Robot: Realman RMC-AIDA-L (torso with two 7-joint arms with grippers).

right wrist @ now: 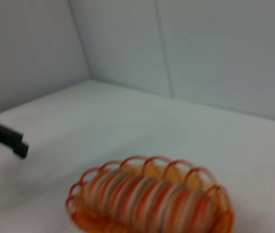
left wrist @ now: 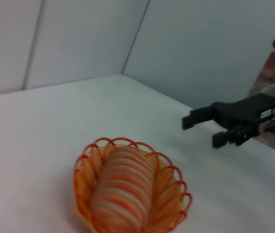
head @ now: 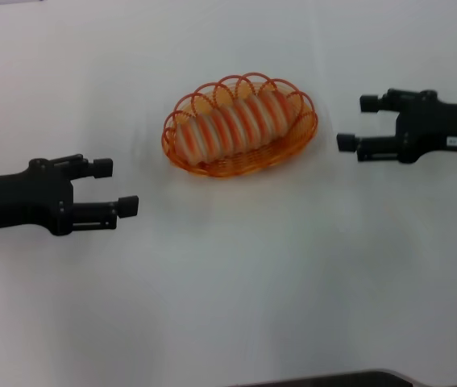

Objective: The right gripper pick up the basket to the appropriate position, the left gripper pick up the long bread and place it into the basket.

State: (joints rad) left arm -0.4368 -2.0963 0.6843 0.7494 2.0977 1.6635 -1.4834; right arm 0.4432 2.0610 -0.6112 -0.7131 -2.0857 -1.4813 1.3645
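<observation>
Currently, the state of the scene is as follows.

Basket: the orange wire basket [head: 240, 129] sits on the white table [head: 236, 274], toward the far side of the work area, roughly midway between the two arms.

Long bread: the ribbed orange-and-cream long bread [head: 232, 125] lies lengthwise inside the basket, its ends near the scalloped rim.

Left gripper: the left gripper [head: 115, 187] is on the robot's left, nearer than the basket and apart from it. Fingers spread, with a visible gap; nothing held.

Right gripper: the right gripper [head: 358, 122] is on the robot's right, level with the basket, just beside its rim without touching. Fingers spread wide; nothing held.

Left wrist view: shows the basket [left wrist: 130, 194], the bread [left wrist: 122, 187] and the right gripper [left wrist: 202, 130] beyond them.
</observation>
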